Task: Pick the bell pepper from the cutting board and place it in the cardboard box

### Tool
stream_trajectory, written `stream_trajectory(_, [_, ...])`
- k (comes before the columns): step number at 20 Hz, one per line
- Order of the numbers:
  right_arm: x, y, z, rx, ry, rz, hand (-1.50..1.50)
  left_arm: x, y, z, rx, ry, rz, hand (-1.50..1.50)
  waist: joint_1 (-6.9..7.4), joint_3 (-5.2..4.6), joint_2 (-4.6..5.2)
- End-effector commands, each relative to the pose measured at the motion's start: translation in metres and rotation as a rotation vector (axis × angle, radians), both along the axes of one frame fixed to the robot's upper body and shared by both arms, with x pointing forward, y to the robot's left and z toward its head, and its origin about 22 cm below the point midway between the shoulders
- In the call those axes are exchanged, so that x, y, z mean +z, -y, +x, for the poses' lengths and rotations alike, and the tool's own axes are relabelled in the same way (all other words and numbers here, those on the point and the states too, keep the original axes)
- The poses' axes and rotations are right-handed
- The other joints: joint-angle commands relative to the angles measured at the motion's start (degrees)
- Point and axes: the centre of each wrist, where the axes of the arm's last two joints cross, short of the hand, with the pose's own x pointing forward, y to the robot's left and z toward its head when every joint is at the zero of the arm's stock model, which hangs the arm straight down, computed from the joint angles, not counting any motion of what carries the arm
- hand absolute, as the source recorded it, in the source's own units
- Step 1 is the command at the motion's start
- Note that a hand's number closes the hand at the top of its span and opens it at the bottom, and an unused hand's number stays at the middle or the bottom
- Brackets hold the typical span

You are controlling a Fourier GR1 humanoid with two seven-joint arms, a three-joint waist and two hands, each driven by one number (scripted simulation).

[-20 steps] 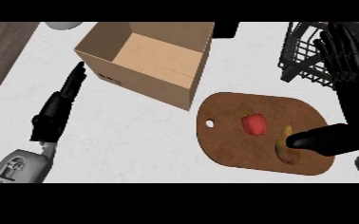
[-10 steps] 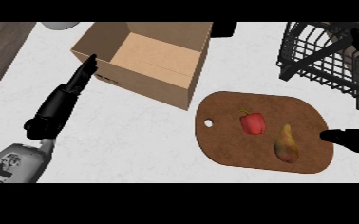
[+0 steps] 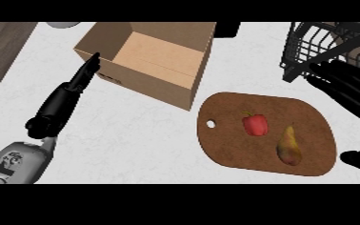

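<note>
Head view, looking steeply down on a pale desk [image 3: 141,138]. A red bell pepper [image 3: 255,124] lies near the middle of a brown cutting board [image 3: 232,148], with a yellowish pear [image 3: 288,147] just beside it toward the right. The pepper's long axis runs roughly up and down the view, and its small green stem points toward the top, away from the robot. An open cardboard box [image 3: 151,57] stands up and to the left of the board, its near corner close to the board's edge. The left hand [image 3: 85,74] shows at the left, fingers straight and pressed together, their tips touching the box's outer wall. The right hand's dark fingers show at the upper right, over the dish rack, with another fingertip at the right edge lower down. Nothing holds the pepper, so the task appears to be at the reaching step. The next move likely calls for the right hand to come in over the board and close on the pepper without nudging the pear.
</note>
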Motion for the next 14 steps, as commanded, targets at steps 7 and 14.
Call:
stream_trajectory(7, [-0.004, -0.072, -0.044, -0.121, -0.083, -0.416, -1.50, 0.022, 0.006, 0.002, -0.054, 0.010, -0.002, 0.00, 1.91, -0.04, -0.07])
stream_trajectory(14, [-0.044, -0.128, -0.052, -0.203, -0.160, -0.489, -1.50, 0.014, -0.007, 0.012, -0.025, 0.004, 0.001, 0.00, 1.21, 0.02, 0.16])
